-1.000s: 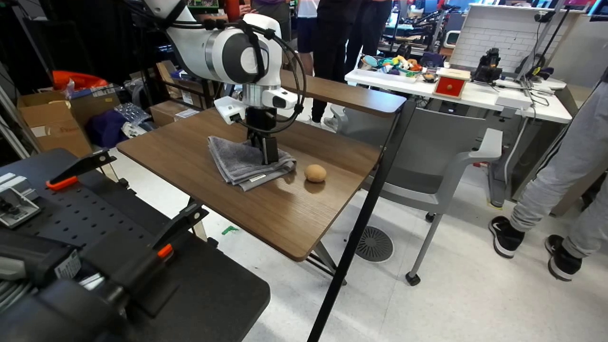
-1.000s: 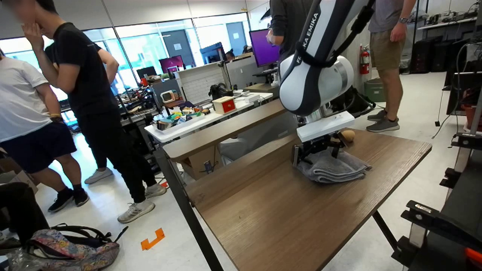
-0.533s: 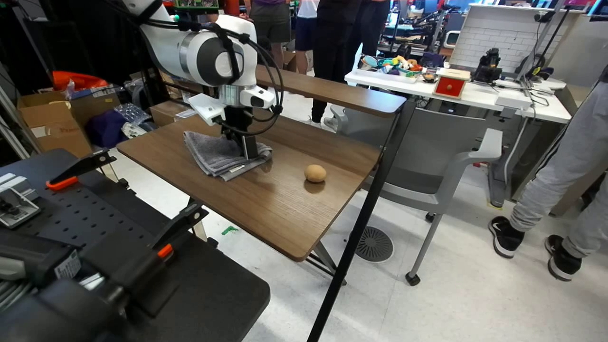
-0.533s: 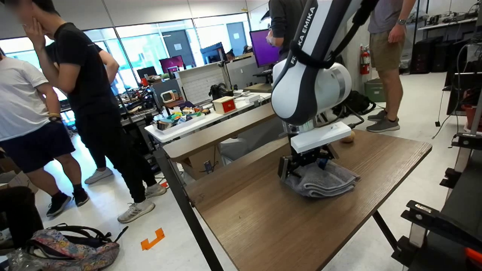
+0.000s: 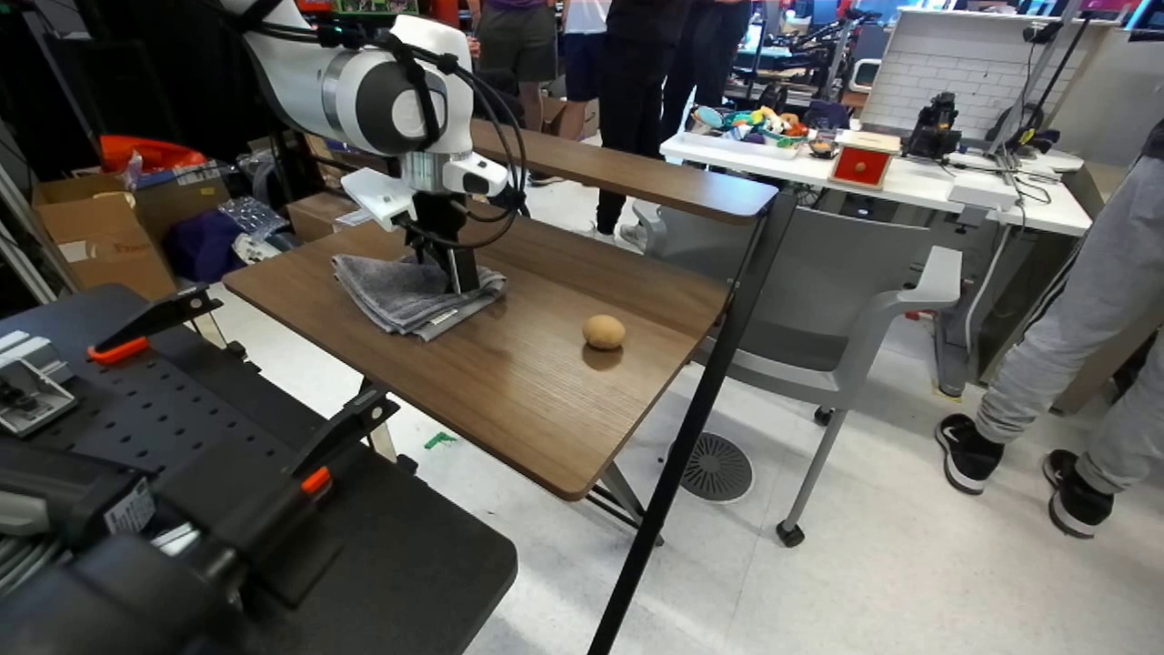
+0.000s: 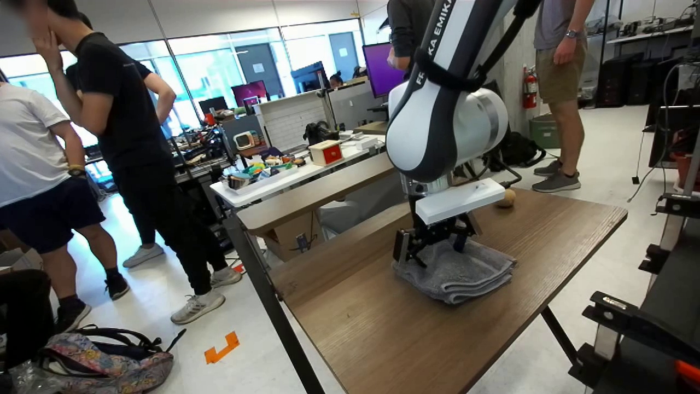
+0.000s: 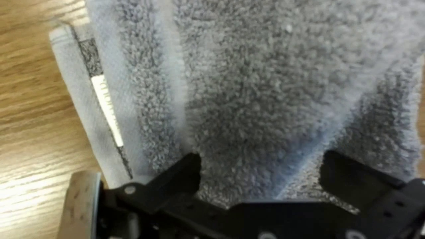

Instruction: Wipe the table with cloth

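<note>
A folded grey cloth point(image 5: 377, 296) lies on the brown wooden table point(image 5: 536, 409); it also shows in the other exterior view's picture of the table point(image 6: 470, 276). My gripper point(image 5: 444, 273) points straight down onto the cloth, its fingertips at or against the upper surface. In the wrist view the gripper point(image 7: 260, 166) stands open, with its dark fingers point(image 7: 186, 172) wide apart and flat cloth point(image 7: 249, 83) between and beneath them. No cloth is visibly pinched. A white label point(image 7: 108, 111) shows along the cloth's edge.
A round brown object point(image 5: 603, 333) sits on the table, apart from the cloth; it is partly hidden behind the arm in an exterior view point(image 6: 506, 198). A raised shelf point(image 5: 637, 177) runs along one table side. A black bench with clamps point(image 5: 336, 432) and a grey chair point(image 5: 818, 300) stand close by.
The gripper and the cloth under it have slid together across the table, away from the round brown object. The round object has not moved. The jaws look unchanged.
</note>
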